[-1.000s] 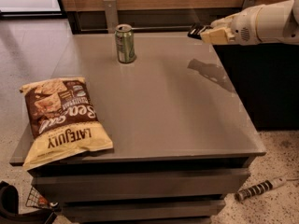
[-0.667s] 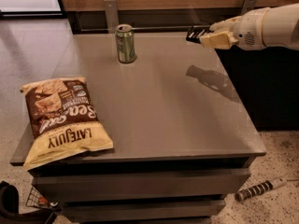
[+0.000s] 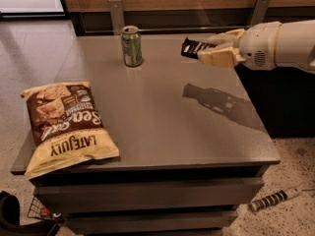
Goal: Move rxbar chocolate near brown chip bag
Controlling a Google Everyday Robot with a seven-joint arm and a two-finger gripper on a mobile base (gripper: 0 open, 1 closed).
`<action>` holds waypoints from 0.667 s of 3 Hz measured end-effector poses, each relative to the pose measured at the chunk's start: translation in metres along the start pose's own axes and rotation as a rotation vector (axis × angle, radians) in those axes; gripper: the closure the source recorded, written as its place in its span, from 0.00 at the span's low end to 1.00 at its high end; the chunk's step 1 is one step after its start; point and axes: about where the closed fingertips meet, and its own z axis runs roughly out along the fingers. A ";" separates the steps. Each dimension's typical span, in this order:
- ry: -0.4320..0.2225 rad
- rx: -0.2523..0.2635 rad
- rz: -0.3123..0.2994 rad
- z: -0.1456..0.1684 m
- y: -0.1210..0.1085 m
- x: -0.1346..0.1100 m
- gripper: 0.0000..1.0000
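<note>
Camera view, left to right: chip bag [image 3: 66, 124] lying flat at the front-left corner of the table [image 3: 167, 127]; can [image 3: 132, 45] upright at the rear; bar [image 3: 193, 48] held in the air over the rear right, the gripper [image 3: 209, 50] jaws closed on its right end. In the last second the gripper has carried the bar slightly leftward. Most of the crossing to the bag remains.

Office-like break area: grey counter [image 3: 162, 132], speckled floor [image 3: 295, 154], claw [image 3: 206, 49] over counter's right.
</note>
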 end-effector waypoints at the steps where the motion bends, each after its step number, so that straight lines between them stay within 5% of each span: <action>1: -0.054 -0.112 -0.064 0.017 0.038 -0.015 1.00; 2: -0.051 -0.116 -0.060 0.022 0.048 -0.014 1.00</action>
